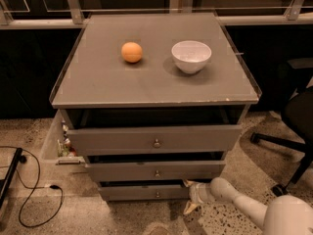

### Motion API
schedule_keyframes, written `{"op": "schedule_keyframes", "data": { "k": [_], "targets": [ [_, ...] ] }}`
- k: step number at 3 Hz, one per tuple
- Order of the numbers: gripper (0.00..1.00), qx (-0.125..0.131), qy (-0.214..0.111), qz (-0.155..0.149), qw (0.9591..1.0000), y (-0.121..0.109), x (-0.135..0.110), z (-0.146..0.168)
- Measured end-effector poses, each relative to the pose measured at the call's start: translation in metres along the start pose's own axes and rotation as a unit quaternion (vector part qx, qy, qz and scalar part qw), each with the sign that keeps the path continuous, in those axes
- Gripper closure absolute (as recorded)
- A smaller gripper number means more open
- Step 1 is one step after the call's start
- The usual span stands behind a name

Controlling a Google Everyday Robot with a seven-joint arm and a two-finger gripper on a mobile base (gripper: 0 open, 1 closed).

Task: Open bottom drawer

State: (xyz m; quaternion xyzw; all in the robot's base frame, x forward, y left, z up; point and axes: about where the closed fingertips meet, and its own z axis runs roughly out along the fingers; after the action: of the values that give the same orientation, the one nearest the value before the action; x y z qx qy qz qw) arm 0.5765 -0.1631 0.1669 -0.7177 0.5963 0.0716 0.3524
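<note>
My arm (242, 205) comes in from the lower right corner of the view, a pale, rounded forearm stretched out low and pointing left, rising only slightly toward its tip. The gripper (189, 196) sits at its end, low down and just right of centre. Its fingers (190, 208) are spread apart, one angled up and one down.

- The gripper (190, 196), at the bottom drawer's (142, 192) right end, covers that corner.
- The chair (296, 126) is cut off by the right edge.
</note>
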Motion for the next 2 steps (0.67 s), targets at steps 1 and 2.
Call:
{"op": "schedule_keyframes", "data": {
  "k": [1,2],
  "targets": [
    [0.00,-0.009,0.012,0.026,0.9995,0.0063,0.0104,0.0050],
    [0.00,-0.012,0.023,0.041,0.9988,0.0083,0.0179,0.0084]
  ]
}}
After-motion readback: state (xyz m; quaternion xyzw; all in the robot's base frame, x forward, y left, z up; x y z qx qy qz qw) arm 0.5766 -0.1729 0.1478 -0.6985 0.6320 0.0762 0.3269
